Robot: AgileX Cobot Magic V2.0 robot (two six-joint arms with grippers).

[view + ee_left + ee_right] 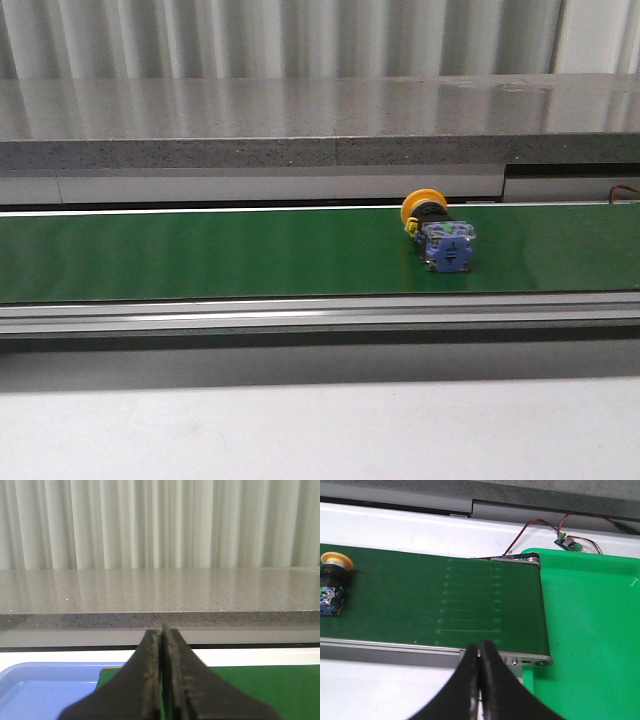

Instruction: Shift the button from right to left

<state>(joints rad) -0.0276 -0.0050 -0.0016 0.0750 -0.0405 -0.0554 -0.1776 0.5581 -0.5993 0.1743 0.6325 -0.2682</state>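
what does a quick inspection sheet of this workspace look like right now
surface: green conveyor belt in a metal frame, pale table in front of it
job's things: button, blue-violet block with a yellow cap at its far end, lying on the belt right of centre, not held
clutter: nothing seen on the belt besides the button
grippers: left gripper shut and empty; right gripper shut and empty, near the belt's right end
cables: red and black wires run to a small circuit board behind the green tray
surroundings: blue tray on the left side, grey stone ledge, pale curtain behind
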